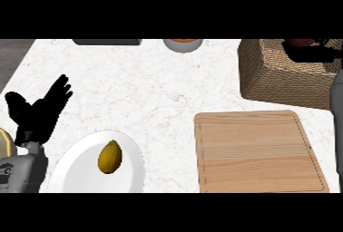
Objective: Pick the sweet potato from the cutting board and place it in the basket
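White marble counter [167, 90] fills the view. Nearest, at lower left, a white plate [70, 174] carries a yellow-brown oval fruit [110, 157] lying near its middle. At lower right a pale wooden cutting board [258, 152] lies flat, its grain running sideways. Just left of the plate the left forearm [19, 174] rises to the left hand [39, 111], which rests by the left edge with its fingers straight and spread upward, holding nothing. Farther back on the right stands a woven basket [275, 72], its near corner just beyond the board. The right forearm [336, 113] runs up the right edge, and the right hand [316, 52] hangs over the basket's opening. Its fingers seem curled round a reddish-brown thing, probably the sweet potato [299, 42], though little of it shows. At the far edge sit a pale bowl [183, 45] and a dark flat object [107, 41], both cut off.
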Tool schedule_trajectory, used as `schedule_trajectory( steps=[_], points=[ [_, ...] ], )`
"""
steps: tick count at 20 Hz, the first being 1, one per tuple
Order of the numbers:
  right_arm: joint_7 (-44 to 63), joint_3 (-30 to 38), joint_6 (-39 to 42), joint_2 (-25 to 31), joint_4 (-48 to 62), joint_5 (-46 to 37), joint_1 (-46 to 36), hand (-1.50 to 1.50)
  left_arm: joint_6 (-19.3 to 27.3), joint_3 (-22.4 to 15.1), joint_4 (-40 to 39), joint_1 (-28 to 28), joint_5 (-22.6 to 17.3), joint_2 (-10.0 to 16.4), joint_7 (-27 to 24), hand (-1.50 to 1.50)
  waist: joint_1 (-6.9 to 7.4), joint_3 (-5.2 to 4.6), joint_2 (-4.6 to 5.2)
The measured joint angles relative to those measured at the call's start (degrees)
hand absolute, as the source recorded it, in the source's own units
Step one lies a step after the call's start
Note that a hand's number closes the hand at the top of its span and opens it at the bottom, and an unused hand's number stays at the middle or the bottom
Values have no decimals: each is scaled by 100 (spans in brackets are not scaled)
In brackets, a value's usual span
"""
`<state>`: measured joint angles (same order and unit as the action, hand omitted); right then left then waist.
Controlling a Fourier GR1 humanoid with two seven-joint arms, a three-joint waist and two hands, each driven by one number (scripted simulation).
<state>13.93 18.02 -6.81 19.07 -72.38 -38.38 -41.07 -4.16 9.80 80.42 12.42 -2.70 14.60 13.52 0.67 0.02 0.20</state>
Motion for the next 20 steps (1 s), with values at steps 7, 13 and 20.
schedule_trajectory(
  steps=[7, 13, 20],
  points=[
    [-706, 134, -427, 175, 1223, 189, -300, -150, -19, 18, 34, -2, 28, -11, 0, 0, -9, 0, -5],
    [-1360, 454, -538, 324, 1821, 724, -560, -150, -28, -11, 188, -129, 52, -51, 67, 0, -5, 2, -6],
    [-1100, 1499, -591, 737, 1897, 1715, -741, -150, -14, 37, 131, -111, 40, -57, 57, 0, -65, 1, -17]
  ],
)
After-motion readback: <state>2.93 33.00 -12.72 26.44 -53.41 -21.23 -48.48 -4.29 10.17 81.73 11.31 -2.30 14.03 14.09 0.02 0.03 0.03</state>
